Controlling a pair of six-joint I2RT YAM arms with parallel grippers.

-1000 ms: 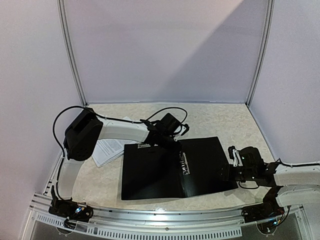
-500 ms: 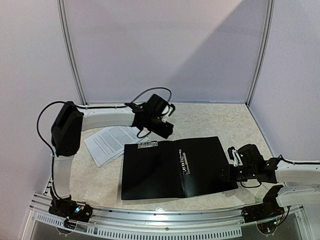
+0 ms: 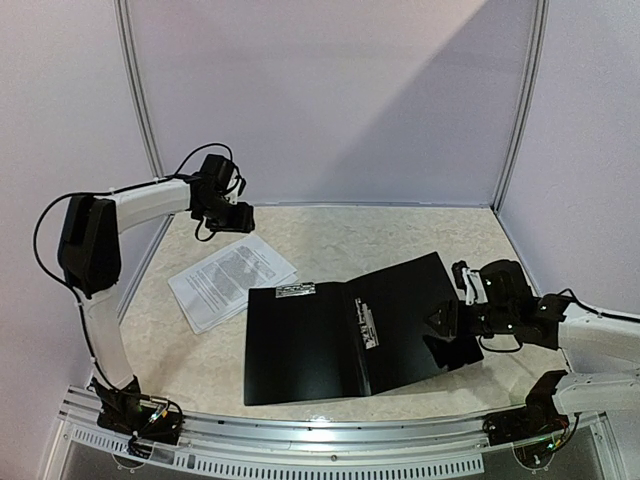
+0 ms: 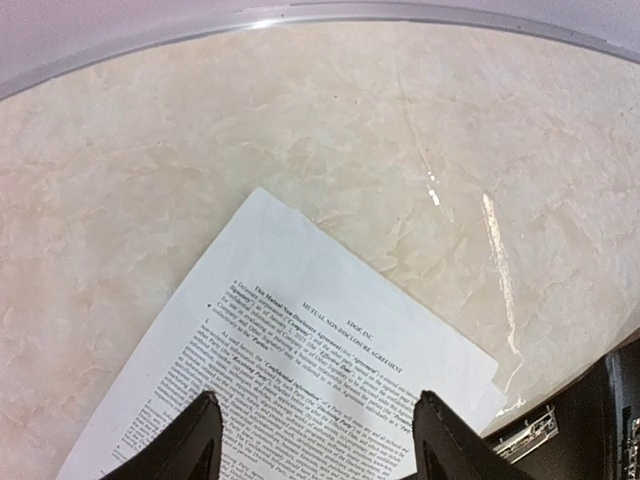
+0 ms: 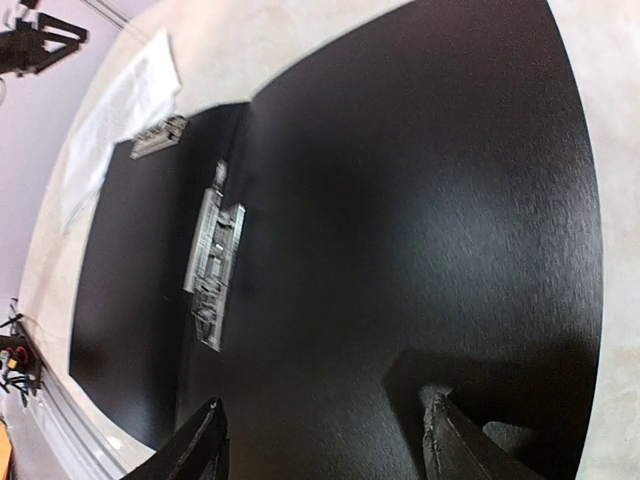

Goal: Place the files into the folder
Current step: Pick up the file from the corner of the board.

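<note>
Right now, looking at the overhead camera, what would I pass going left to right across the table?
files → folder, lying open → right end effector at the folder's right edge. The left end effector shares the files' span, so it is left out of the order.

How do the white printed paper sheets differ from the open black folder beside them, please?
The thin white printed paper sheets are pale with dense text; the flat black folder is dark. The sheets are smaller than the opened folder. The sheets lie flat; the folder's right cover tilts up. Both rest on the marbled table.
</note>
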